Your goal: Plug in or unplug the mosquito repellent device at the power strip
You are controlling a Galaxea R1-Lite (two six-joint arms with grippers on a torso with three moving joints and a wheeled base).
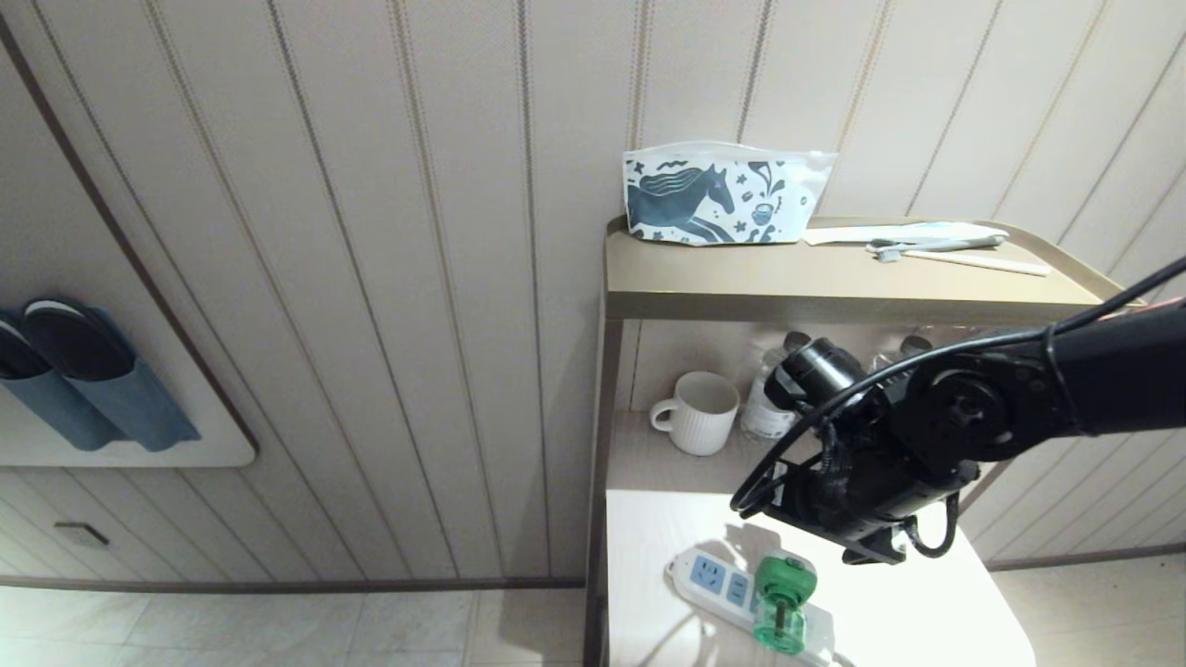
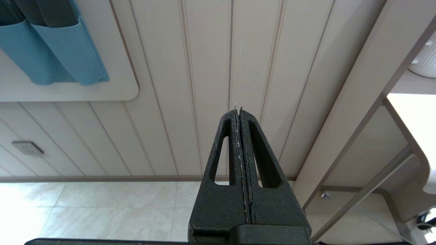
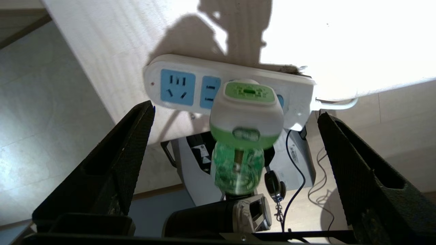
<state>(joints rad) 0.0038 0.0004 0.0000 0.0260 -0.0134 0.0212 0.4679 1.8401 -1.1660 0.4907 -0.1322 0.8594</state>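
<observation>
Right gripper [image 3: 235, 136] spread wide, both fingers [image 3: 112, 163] well apart from the mosquito repellent device [image 3: 246, 136], nothing held; in head view, right gripper [image 1: 857, 542] hanging just above and beside the device [image 1: 783, 602], near front of white table [image 1: 927, 611]. Device seated in power strip [image 3: 177, 86], over the middle-to-cord-end sockets, green-capped white head up, clear green liquid bottle jutting past the strip's edge toward the camera. Strip lying flat near table edge, one light-blue socket face fully free at far end from white cord [image 3: 337, 103]. Judged: device light, hard plastic shell, smooth and rounded, so likely to slip under a narrow pinch; bottle probably thin-walled and screwed in, poor place to squeeze. Best hold judged across the white body just below the green cap, fingers either side, pull straight along the prongs. Strip itself light and unfixed, likely to lift or slide with the plug if pulled without restraint. Left gripper [image 2: 241, 112] pressed closed on nothing, parked off to the side, facing panelled wall [image 2: 204, 68] and blue slipper holder [image 2: 61, 51]. Behind table: shelf unit with white ribbed mug [image 1: 697, 412], water bottles [image 1: 769, 408] partly hidden by arm, horse-print pouch [image 1: 723, 195] and toothbrush [image 1: 954, 255] on top shelf
</observation>
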